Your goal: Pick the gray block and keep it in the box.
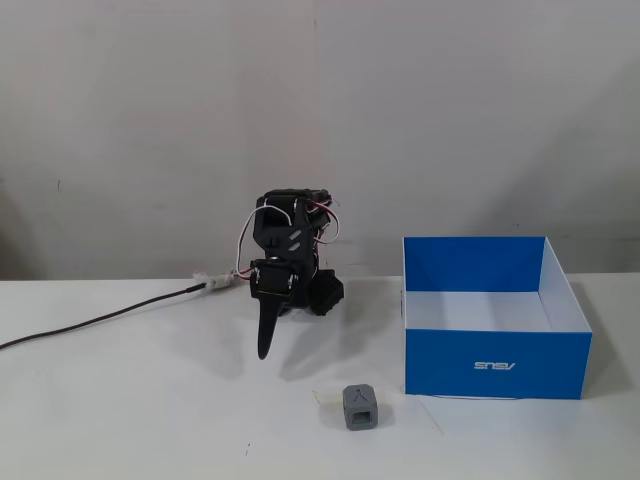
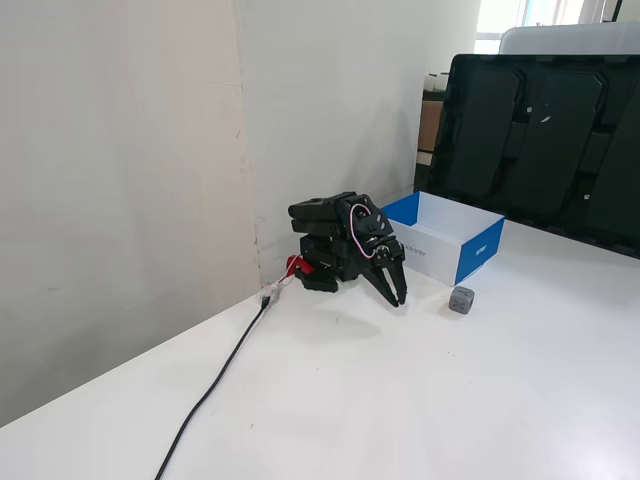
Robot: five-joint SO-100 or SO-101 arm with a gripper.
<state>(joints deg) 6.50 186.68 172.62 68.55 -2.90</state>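
Note:
The gray block (image 1: pixel 361 407) sits on the white table in front of the box's near-left corner; in a fixed view (image 2: pixel 461 299) it lies right of the arm. The blue box (image 1: pixel 495 365), white inside, stands at the right with nothing visible in it; it also shows behind the arm in a fixed view (image 2: pixel 478 254). The black arm is folded low over its base. My gripper (image 1: pixel 266 345) points down just above the table, left of the block and apart from it. In a fixed view (image 2: pixel 399 297) its two fingers lie close together with nothing between them.
A black cable (image 1: pixel 95 320) runs from the arm's base to the left across the table; it also shows in a fixed view (image 2: pixel 215 385). A wall stands close behind the arm. A large dark screen (image 2: pixel 540 145) stands behind the box.

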